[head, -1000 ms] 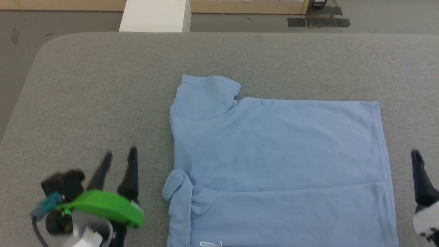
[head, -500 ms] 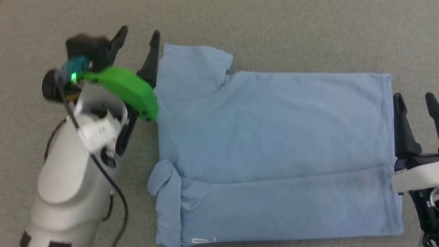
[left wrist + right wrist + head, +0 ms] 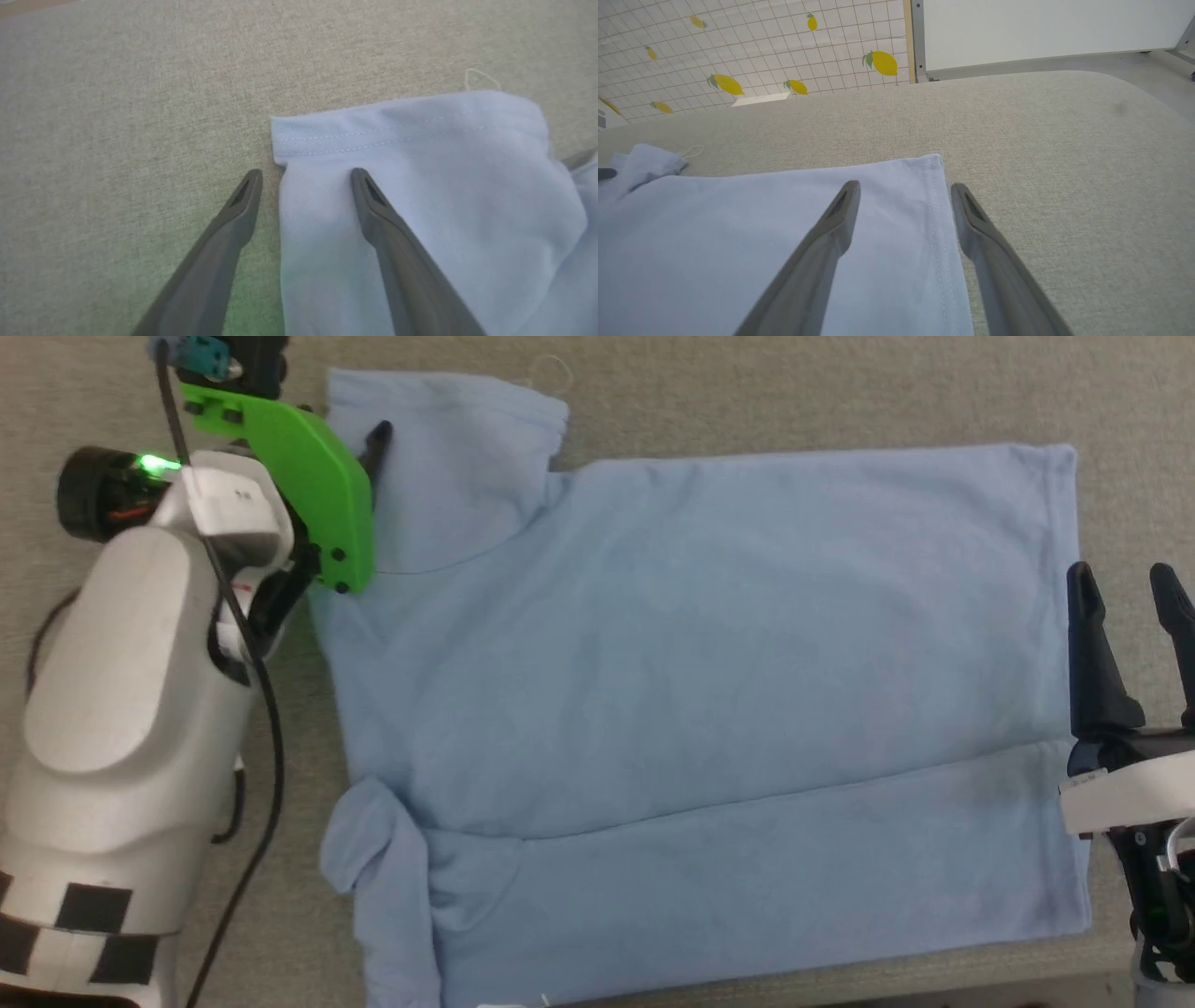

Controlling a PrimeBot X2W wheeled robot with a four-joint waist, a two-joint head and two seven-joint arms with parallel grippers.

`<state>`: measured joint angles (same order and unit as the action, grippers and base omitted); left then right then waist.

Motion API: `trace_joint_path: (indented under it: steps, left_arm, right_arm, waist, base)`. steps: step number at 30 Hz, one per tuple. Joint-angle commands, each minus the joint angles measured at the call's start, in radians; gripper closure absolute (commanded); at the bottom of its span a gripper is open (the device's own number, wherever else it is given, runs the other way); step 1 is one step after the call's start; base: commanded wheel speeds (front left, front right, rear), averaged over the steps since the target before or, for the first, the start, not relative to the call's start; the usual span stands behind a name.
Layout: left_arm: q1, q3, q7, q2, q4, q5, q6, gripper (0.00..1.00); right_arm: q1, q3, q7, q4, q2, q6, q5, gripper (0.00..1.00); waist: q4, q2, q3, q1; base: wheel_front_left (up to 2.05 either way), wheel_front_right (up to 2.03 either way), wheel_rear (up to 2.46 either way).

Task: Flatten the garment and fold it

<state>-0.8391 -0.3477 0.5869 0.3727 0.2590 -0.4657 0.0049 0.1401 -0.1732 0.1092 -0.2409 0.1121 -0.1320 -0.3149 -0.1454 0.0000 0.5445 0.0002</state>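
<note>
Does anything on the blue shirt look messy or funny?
Yes. The shirt lies mostly flat, but its near sleeve is bunched and curled, unlike the flat far sleeve. A loose thread lies beside that one.

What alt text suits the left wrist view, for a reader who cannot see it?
The open left hand straddles the side edge of a light blue T-shirt sleeve, near its stitched hem: one dark finger over the grey fabric surface, the other over the sleeve.

Soft matt cotton garment (image 3: 709, 691) on rough woven grey table cloth (image 3: 747, 392).
</note>
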Motion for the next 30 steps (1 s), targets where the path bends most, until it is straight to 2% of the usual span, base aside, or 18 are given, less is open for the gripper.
trace_joint_path:
  steps: [1,7,8,11,16,22,27,30]
  left_arm:
    - [-0.022,0.005,0.011,0.013,0.008,0.005,0.013,0.00]
    - [-0.034,0.019,0.044,0.023,0.025,-0.008,0.033,0.01]
    - [-0.033,0.017,0.052,0.021,0.026,-0.016,0.028,1.00]
    - [-0.027,0.006,0.073,0.012,0.025,-0.037,0.010,1.00]
    - [-0.013,-0.001,0.056,0.002,0.023,-0.047,0.002,1.00]
    - [-0.007,-0.020,0.039,-0.017,0.024,-0.052,-0.008,1.00]
    - [-0.011,-0.033,0.032,-0.032,0.027,-0.057,-0.015,1.00]
    - [-0.019,-0.038,0.028,-0.038,0.028,-0.059,-0.017,1.00]
  right_arm:
    - [0.021,0.002,-0.011,0.005,0.004,0.001,-0.007,0.00]
    - [0.026,0.000,-0.017,0.020,0.010,0.001,-0.022,0.00]
    - [0.027,-0.002,-0.017,0.022,0.013,0.001,-0.025,0.00]
    - [0.036,-0.007,-0.008,0.021,0.026,0.001,-0.033,0.00]
    - [0.099,-0.002,0.047,0.007,0.090,0.001,-0.061,0.00]
    - [0.261,-0.027,0.257,0.093,0.189,0.001,-0.098,0.00]
    - [0.368,-0.021,0.454,0.234,0.226,0.001,-0.099,0.00]
    - [0.417,-0.001,0.528,0.306,0.249,0.001,-0.089,0.00]
  waist:
    - [-0.043,0.0000,0.045,-0.0002]
    - [-0.058,0.0000,0.065,-0.0002]
    - [-0.057,0.0000,0.066,-0.0002]
    - [-0.047,0.0000,0.061,-0.0002]
    - [-0.027,0.0000,0.035,-0.0002]
    - [0.003,0.0000,0.013,-0.0002]
    - [0.027,0.0000,0.014,-0.0002]
    - [0.040,0.0000,0.024,-0.0002]
  base:
    - [0.00,0.00,0.00]
    - [0.00,0.00,0.00]
    - [0.00,0.00,0.00]
    - [0.00,0.00,0.00]
    - [0.00,0.00,0.00]
    - [0.00,0.00,0.00]
    - [0.00,0.00,0.00]
    - [0.00,0.00,0.00]
